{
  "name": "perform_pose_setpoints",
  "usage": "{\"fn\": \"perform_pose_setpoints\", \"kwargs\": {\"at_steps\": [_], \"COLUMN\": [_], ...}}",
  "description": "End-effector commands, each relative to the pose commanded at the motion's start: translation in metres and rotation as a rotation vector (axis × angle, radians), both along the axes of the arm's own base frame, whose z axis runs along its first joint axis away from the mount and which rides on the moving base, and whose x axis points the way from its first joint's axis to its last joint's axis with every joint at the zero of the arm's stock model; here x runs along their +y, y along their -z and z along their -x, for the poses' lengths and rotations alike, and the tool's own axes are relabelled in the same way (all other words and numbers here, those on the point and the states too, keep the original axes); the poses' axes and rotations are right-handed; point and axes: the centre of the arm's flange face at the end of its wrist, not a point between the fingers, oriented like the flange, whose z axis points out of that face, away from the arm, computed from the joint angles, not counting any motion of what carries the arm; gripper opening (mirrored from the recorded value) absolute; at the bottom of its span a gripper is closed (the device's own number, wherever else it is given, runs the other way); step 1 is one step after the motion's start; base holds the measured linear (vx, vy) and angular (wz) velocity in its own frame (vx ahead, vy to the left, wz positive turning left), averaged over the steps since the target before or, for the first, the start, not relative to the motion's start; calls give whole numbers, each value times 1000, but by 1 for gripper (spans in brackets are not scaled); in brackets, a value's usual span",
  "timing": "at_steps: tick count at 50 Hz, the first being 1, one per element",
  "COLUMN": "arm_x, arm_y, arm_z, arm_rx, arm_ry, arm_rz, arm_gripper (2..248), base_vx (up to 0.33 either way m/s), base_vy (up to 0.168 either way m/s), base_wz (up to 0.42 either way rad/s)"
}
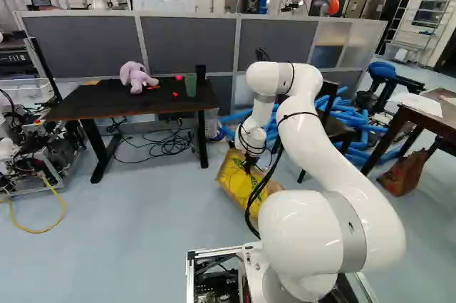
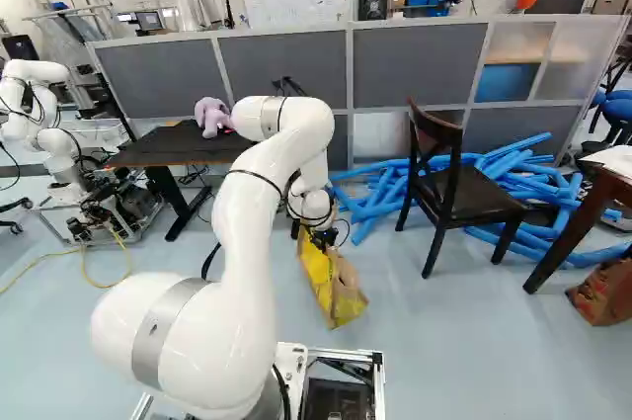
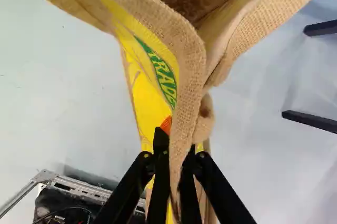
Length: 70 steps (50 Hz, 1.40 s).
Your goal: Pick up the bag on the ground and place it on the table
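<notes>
In the left base view my gripper [image 1: 249, 165] is low beyond the arm, at the top of the yellow and tan burlap bag [image 1: 239, 180]. In the right base view the bag [image 2: 331, 284] hangs down tilted below it; whether its bottom touches the floor I cannot tell. Seen from the wrist, the gripper [image 3: 176, 147] is shut on the bag's folded rim, and the mouth of the bag [image 3: 189, 50] gapes ahead of the fingers. The black table [image 1: 114, 105] stands left of the bag, with a purple plush toy [image 1: 135, 76] and a green cup [image 1: 190, 85] on top.
A dark chair [image 2: 449, 188] stands before a heap of blue tubes [image 2: 533, 168]. At the right are a brown table [image 2: 607, 178] and another bag [image 1: 405, 172] on the floor. Grey partitions [image 1: 189, 46] run behind. Another robot [image 2: 44, 119] stands at the left. Cables lie beneath the black table.
</notes>
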Motion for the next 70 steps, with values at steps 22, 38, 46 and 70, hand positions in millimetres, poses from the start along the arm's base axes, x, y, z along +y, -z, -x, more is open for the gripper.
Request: {"fn": "perform_pose_setpoints", "kwargs": {"at_steps": [22, 38, 46, 70], "arm_x": [16, 18, 19, 25], "arm_y": [-33, -56, -68, -105], "arm_z": [19, 28, 33, 46], "arm_rx": [71, 113, 137, 170], "arm_ry": [-3, -4, -4, -14], "arm_rz": [-4, -5, -5, -4], "arm_gripper": [22, 22, 22, 22], "base_vx": [0, 0, 0, 0], "base_vy": [0, 0, 0, 0], "base_wz": [0, 0, 0, 0]}}
